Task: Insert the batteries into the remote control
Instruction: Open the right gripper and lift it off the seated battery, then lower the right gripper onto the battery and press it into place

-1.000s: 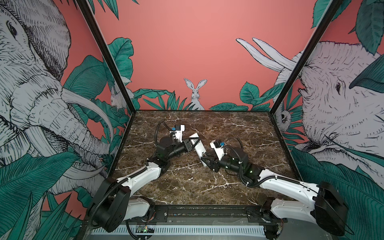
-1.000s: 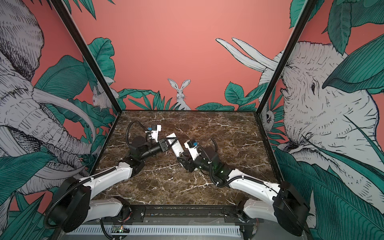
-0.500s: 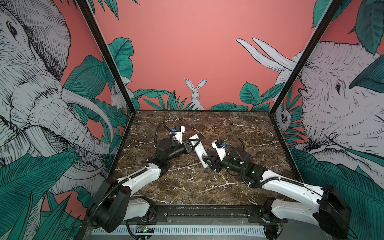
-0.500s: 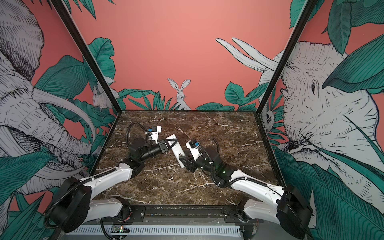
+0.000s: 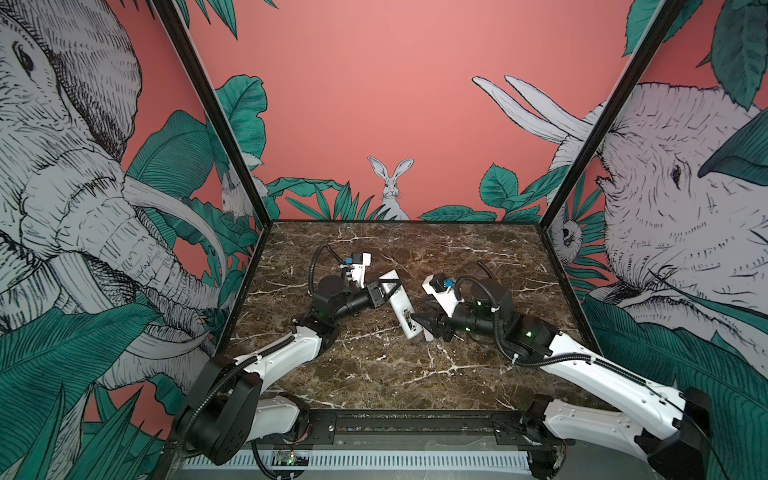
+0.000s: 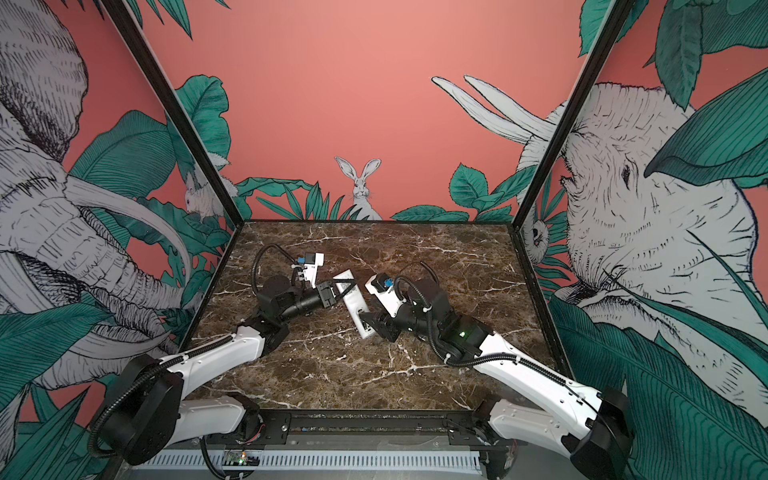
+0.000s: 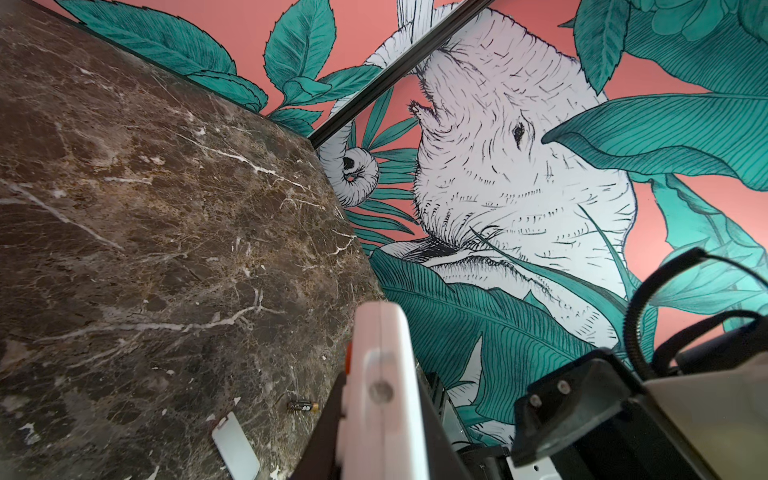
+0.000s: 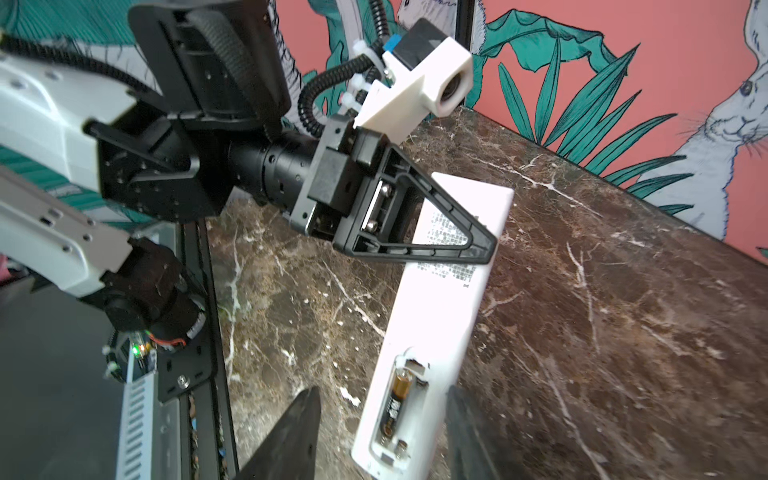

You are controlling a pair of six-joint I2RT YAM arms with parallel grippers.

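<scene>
Scarcely shifted, left jaws grip remote control; right jaws part-open astride it; battery, cover nearby.

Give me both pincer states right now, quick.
Left pincer: closed, holding the remote control.
Right pincer: open, fingers either side of the remote control's open end, holding nothing.

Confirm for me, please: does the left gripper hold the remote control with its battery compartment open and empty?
Not empty: the right wrist view shows one battery seated in the open compartment of the remote control. The left gripper does hold the remote control, as you say.
</scene>
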